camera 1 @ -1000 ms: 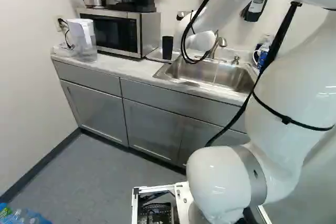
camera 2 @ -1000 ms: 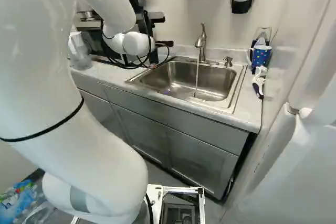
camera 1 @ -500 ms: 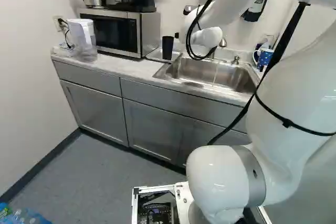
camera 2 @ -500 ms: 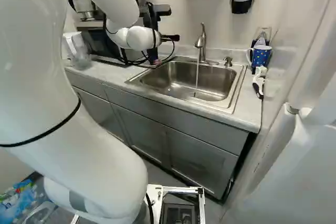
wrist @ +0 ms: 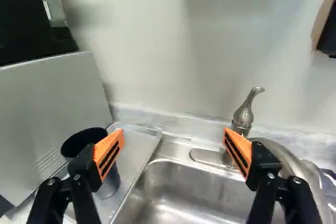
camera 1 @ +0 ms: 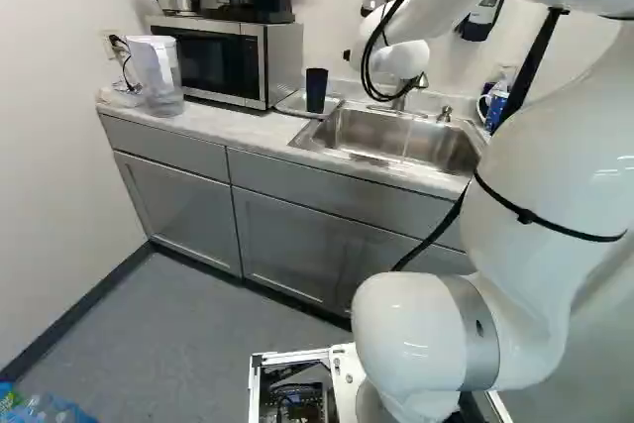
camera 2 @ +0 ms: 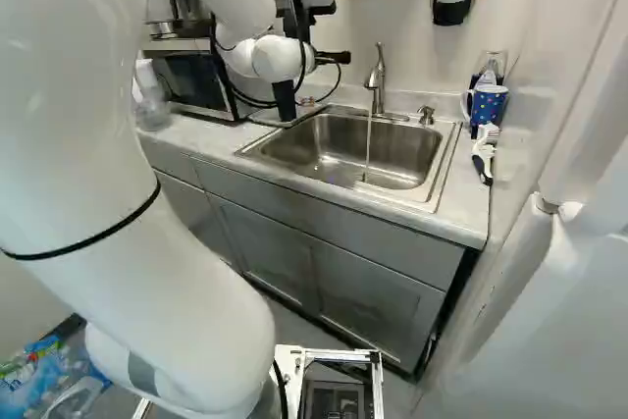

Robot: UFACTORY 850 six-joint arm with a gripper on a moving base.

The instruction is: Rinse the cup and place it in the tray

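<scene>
Cup [camera 1: 316,91] upright in tray [wrist: 137,153], on counter [camera 1: 233,126] between microwave [camera 1: 218,61] and sink [camera 2: 339,149]. Pincer [camera 2: 335,58] wide, one finger overlapping cup in wrist view; can't tell if touching. Tap [camera 2: 378,82] running, thin stream into sink.

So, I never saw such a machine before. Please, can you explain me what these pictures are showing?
The machine is one white robot arm with a black gripper of two orange-padded fingers. Two pictures look from its base, behind the arm, one from each side; the third looks from its wrist, along the gripper. All show one kitchen counter. On it stand a microwave, a water pitcher and a metal tray with a dark cup upright on it. Beside the tray is the sink, with water running from the faucet. The gripper is open and holds nothing.
</scene>
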